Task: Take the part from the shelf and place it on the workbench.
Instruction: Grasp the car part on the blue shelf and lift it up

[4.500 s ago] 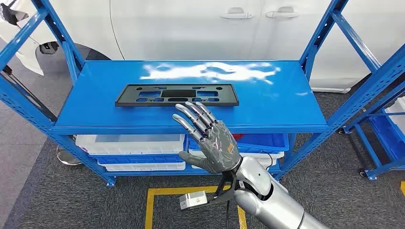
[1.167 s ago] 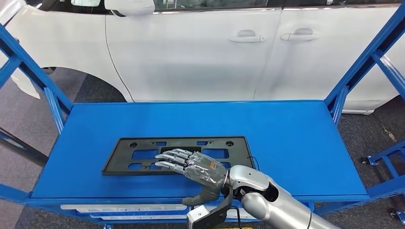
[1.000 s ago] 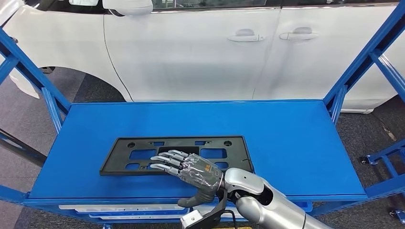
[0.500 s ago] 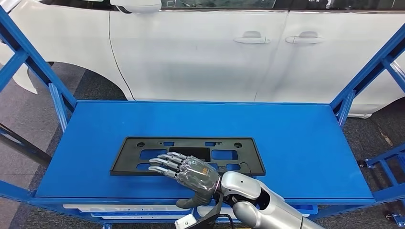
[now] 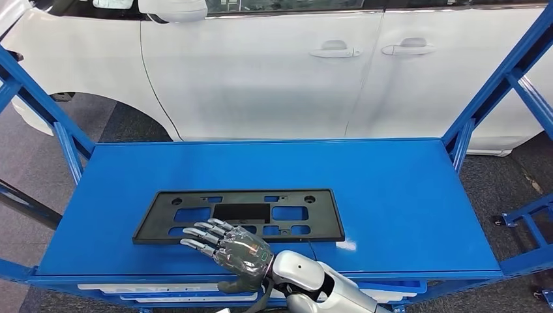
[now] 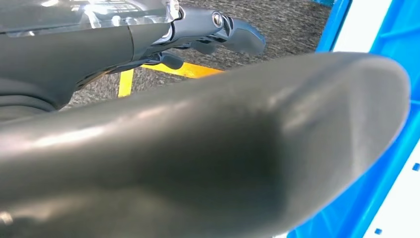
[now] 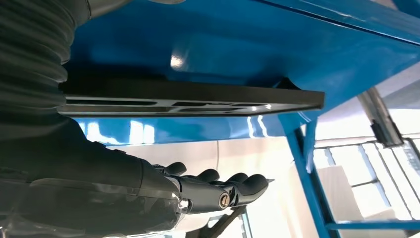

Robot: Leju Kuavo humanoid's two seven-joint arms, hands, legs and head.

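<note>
Silver right arm is reaching over the blue shelf's near edge, by the flat black part.
My right hand (image 5: 238,251) is hovering with fingers (image 5: 202,233) spread and holding nothing, fingertips over the near rim of the flat black plastic frame with cut-outs (image 5: 239,214), which is lying flat on the blue metal shelf (image 5: 391,195). My left hand (image 6: 198,163) is showing close up; I cannot tell its fingers' state. Beyond, a white car (image 5: 274,72) is standing.

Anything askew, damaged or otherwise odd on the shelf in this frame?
Nothing stands out. The black part lies flat on the blue shelf, roughly parallel to its front edge, with no visible damage. The right robot hand hovers over its near edge with fingers spread.
</note>
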